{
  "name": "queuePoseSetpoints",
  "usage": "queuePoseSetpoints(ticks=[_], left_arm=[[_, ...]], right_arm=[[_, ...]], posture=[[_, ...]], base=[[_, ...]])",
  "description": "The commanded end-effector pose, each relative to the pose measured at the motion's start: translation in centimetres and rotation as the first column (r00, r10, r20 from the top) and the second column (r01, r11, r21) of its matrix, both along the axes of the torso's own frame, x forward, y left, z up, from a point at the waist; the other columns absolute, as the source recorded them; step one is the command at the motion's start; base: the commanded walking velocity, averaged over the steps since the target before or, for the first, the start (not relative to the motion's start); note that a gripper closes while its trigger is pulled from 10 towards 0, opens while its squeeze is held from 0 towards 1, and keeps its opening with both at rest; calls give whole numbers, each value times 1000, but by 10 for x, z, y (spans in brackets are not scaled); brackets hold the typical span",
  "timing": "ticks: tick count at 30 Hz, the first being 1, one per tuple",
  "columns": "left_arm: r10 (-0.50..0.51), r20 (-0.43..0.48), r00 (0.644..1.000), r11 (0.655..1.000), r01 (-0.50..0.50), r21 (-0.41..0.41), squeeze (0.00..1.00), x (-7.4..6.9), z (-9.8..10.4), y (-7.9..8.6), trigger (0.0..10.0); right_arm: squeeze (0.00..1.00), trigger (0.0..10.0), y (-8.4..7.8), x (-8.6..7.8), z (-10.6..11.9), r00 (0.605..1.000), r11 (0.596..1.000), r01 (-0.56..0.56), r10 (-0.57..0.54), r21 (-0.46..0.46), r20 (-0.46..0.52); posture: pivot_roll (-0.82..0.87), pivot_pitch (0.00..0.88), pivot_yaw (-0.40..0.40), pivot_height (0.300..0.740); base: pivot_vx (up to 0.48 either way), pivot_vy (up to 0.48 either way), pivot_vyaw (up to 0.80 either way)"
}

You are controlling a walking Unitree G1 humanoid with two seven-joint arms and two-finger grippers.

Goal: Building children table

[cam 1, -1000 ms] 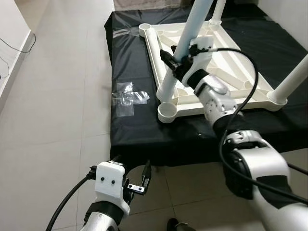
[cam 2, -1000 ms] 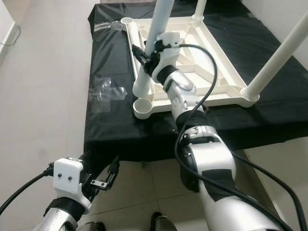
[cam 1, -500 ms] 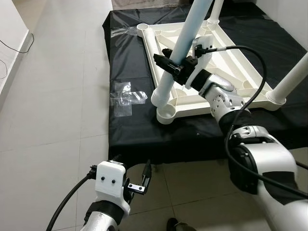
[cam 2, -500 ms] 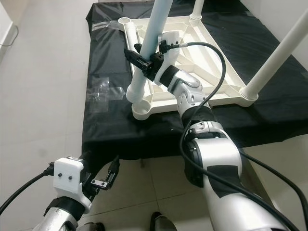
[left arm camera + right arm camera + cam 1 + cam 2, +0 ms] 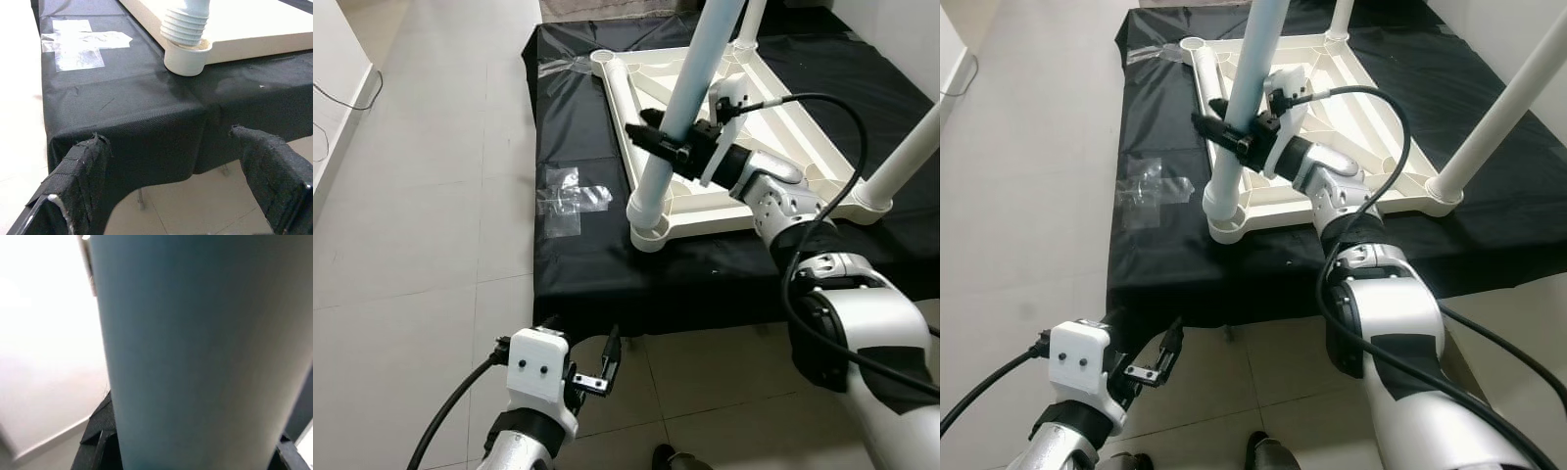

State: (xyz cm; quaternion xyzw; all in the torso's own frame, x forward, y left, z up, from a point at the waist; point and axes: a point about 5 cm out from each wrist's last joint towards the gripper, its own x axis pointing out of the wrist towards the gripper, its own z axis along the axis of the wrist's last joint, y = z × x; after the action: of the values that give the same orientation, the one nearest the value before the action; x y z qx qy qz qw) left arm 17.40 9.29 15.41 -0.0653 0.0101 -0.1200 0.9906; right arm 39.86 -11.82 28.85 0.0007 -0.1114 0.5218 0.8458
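Note:
The white children's tabletop (image 5: 625, 93) lies upside down on a black-covered platform (image 5: 578, 264). My right gripper (image 5: 668, 147) is shut on a pale blue-white leg (image 5: 693, 83), held nearly upright. The leg's ribbed lower end (image 5: 186, 22) sits at the mouth of the near-left corner socket (image 5: 649, 223); how deep it sits cannot be told. In the right wrist view the leg (image 5: 195, 352) lies between the black fingers (image 5: 98, 440). My left gripper (image 5: 592, 377) hangs open low over the floor, just before the platform's front edge.
Two more legs stand in the tabletop, one at the right corner (image 5: 906, 162) and one at the back (image 5: 751, 24). Crossed strips of clear tape (image 5: 570, 193) are stuck on the cloth left of the tabletop. Tiled floor (image 5: 421, 196) stretches to the left.
The right gripper has swung the leg more upright and brought its lower end onto the near-left corner socket. The left arm has stayed put.

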Motion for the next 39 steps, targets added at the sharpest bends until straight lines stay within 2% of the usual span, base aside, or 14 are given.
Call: queuePoseSetpoints(ticks=[1, 13, 19, 22, 23, 29, 39], left_arm=[[1, -30, 1000, 1000, -1, 11, 0, -2, -4, 0, 10000], [7, -26, 1000, 1000, -6, 12, 0, -2, -4, -1, 10000], [6, -26, 1000, 1000, -6, 11, 0, -3, -3, -1, 10000], [5, -27, 1000, 1000, -5, 11, 0, -2, -3, -1, 10000], [4, -29, 1000, 1000, -3, 13, 0, -2, -3, -1, 10000], [2, -31, 1000, 1000, -1, 17, 0, -2, -4, 0, 10000], [-1, -33, 999, 1000, 2, 20, 0, -3, -4, 0, 10000]], right_arm=[[0, 10000, 3, -1, -22, 997, 996, -39, 33, -75, -73], [0, 10000, 9, -3, -29, 993, 988, -88, 77, -128, -86], [0, 10000, 5, 1, -16, 998, 996, -6, 0, -93, -63], [0, 10000, 1, 2, -9, 998, 996, -10, 5, -91, -60], [0, 10000, -1, 1, -11, 998, 992, -35, 28, -122, -62], [0, 10000, -1, -1, -16, 998, 985, -49, 41, -166, -53], [0, 10000, 5, 0, -18, 1000, 982, -21, 20, -189, -5]], posture=[[79, 242, -31, 740], [82, 247, -33, 740], [82, 247, -33, 740], [80, 249, -34, 740], [79, 248, -32, 740], [84, 249, -25, 740], [87, 250, -21, 740]], base=[[0, 0, 0], [0, 0, 0], [0, 0, 0], [0, 0, 0], [0, 0, 0], [0, 0, 0], [0, 0, 0]])
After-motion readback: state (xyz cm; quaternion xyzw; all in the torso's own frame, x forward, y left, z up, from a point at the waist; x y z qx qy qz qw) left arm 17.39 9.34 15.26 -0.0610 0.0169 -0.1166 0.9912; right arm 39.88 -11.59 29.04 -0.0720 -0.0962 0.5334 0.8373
